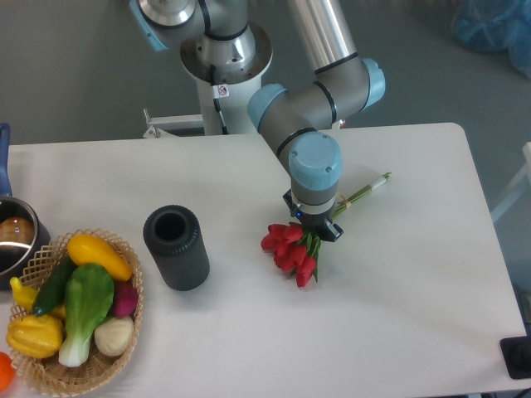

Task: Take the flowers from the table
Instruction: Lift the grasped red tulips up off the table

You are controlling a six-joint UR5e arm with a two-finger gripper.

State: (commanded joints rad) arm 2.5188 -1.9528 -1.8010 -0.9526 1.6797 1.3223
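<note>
The flowers (290, 251), a bunch of red tulips with green leaves, hang under my gripper (314, 225) near the middle of the white table (415, 282). Their thin green stems (369, 186) stick out up and to the right from beneath the wrist. The gripper points straight down, its blue wrist cap hiding most of the fingers. The dark jaws look drawn in around the bunch where leaves meet stems. Whether the tulip heads still touch the tabletop I cannot tell.
A black ribbed cylinder vase (176, 247) stands upright left of the flowers. A wicker basket (37, 369) of vegetables sits at the front left corner, with a metal pot (15, 239) behind it. The robot base (224, 58) rises behind the table.
</note>
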